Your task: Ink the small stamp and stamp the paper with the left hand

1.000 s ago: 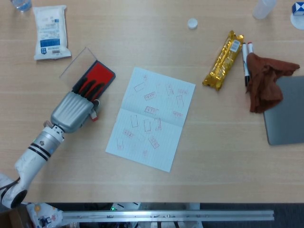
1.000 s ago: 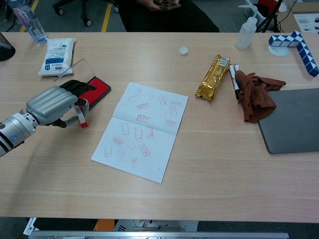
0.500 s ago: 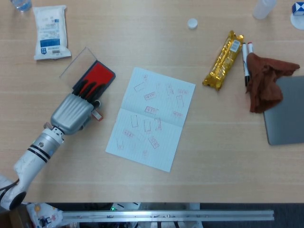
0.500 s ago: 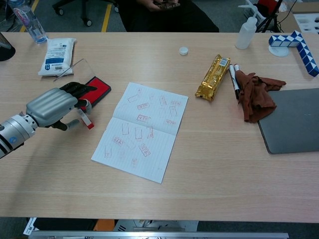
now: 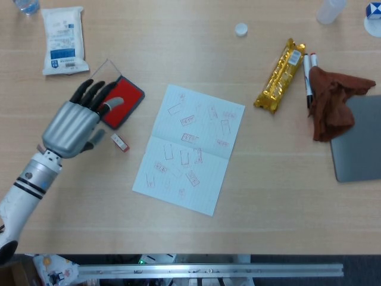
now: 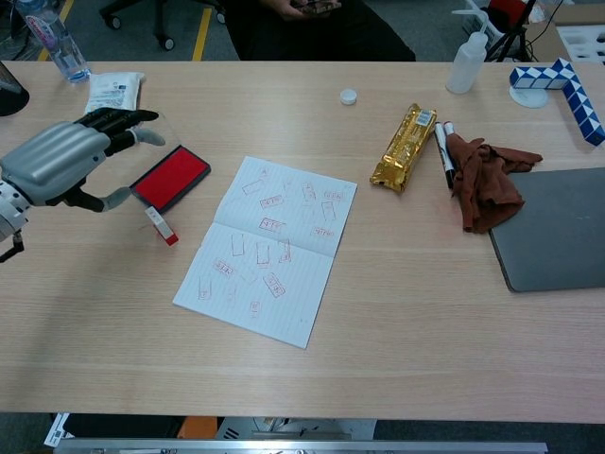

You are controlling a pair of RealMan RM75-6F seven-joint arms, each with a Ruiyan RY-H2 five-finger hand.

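left hand (image 5: 74, 122) is held open and empty above the table | small red-and-white stamp (image 5: 119, 142) is seen lying flat between red ink pad (image 5: 121, 95) and stamped lined paper sheet (image 5: 189, 147) | risk: stamp may be nudged away or tipped in regrasp, being small and low.
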